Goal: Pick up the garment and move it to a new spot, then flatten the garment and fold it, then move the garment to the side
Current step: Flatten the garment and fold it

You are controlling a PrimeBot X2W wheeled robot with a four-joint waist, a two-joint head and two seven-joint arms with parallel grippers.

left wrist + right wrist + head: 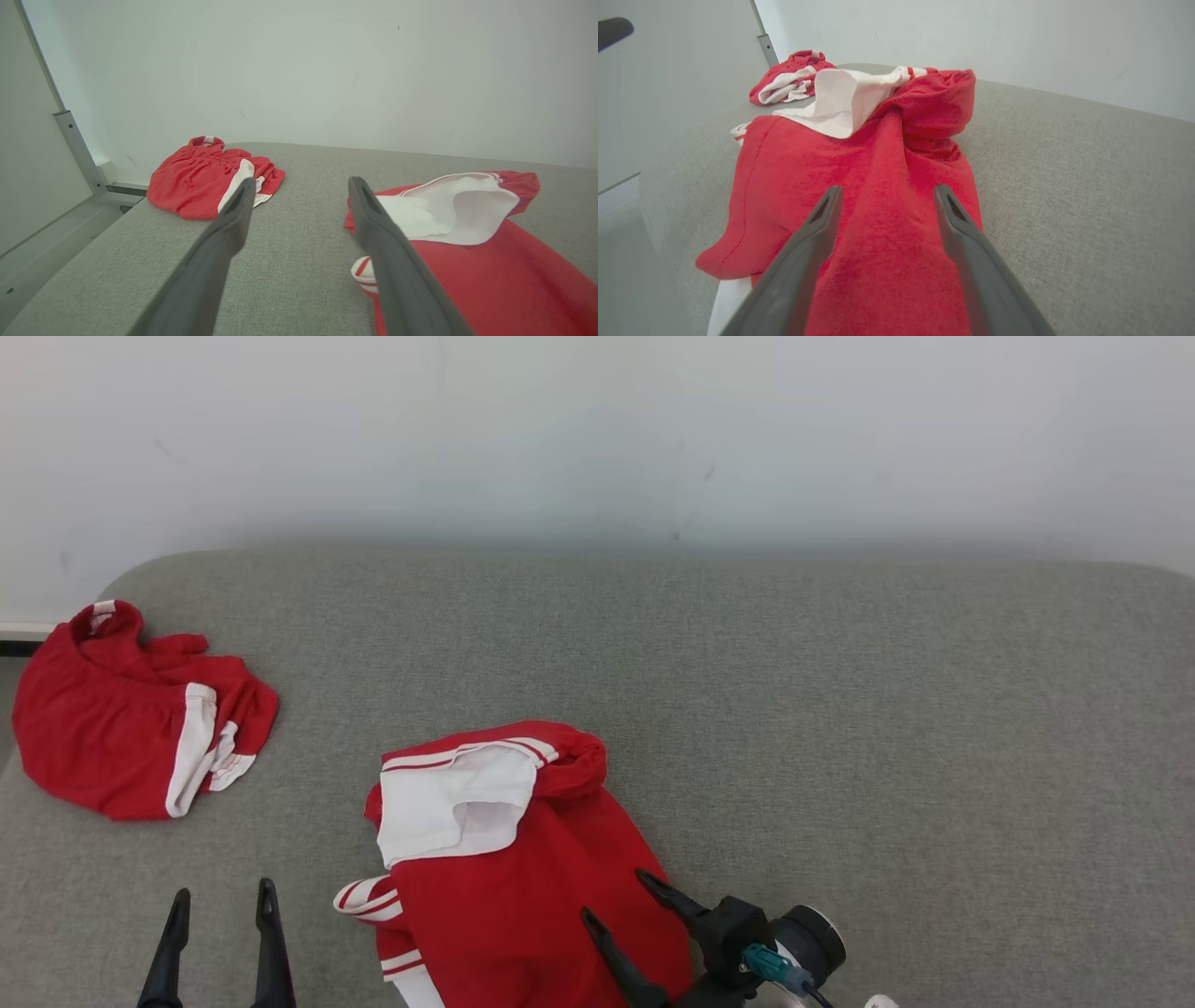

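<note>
Where the garment lies: the garment (pixel 523 896), red with a white panel and striped cuffs, sits crumpled at the near middle of the grey cloth-covered desk (pixel 887 709). Its near end runs off the bottom of the head view.
Garment shape: it is bunched into a red ridge at its far end. The white panel (pixel 453 803) is turned up on the far left part, and one striped cuff (pixel 369 899) pokes out at the near left.
Right jaws: they are spread wide with nothing pinched between them. Their fingers (pixel 667 894) slant toward the far left over the garment's near right part. In the right wrist view red cloth (pixel 878 186) lies under and between both tips. Whether the tips touch it cannot be told.
Left jaws: they are spread wide and empty. Their fingers (pixel 170 943) stand at the near left over bare desk, left of the garment and apart from it. In the left wrist view the striped cuff (pixel 363 273) shows just beside the right-hand finger (pixel 392 261).
Other red piece: a second red cloth with a white side stripe (pixel 103 737) is heaped at the desk's far left edge. It is well apart from the garment and from both pairs of jaws.
Wall: a white wall (pixel 597 429) rises behind the desk's far edge.
</note>
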